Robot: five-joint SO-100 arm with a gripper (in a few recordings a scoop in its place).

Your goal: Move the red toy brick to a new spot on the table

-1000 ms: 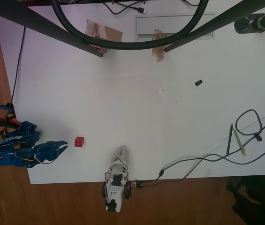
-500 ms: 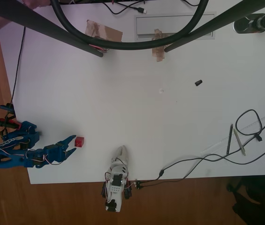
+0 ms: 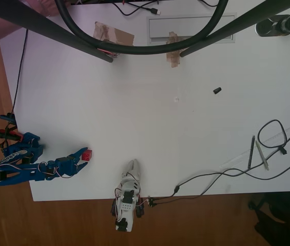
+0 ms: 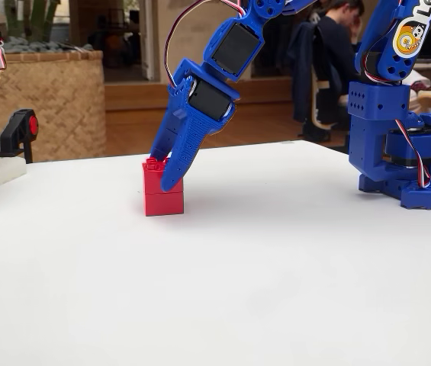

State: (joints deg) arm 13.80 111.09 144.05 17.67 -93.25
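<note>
- Blue gripper at table's 7 o'clock edge in overhead view, pointing toward 3 o'clock.
- Jaws spread partway, straddling red toy brick; grip contact unclear.
- In fixed view, brick sits flat on table, fingertips down over its top.
- Small black cap well apart, toward 2 o'clock.

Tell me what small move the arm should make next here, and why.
Probably close the gripper on the red toy brick. In the fixed view the fingers have come down around the brick, which sits flat on the table; the overhead view shows them open at its sides, not clamped.
</note>
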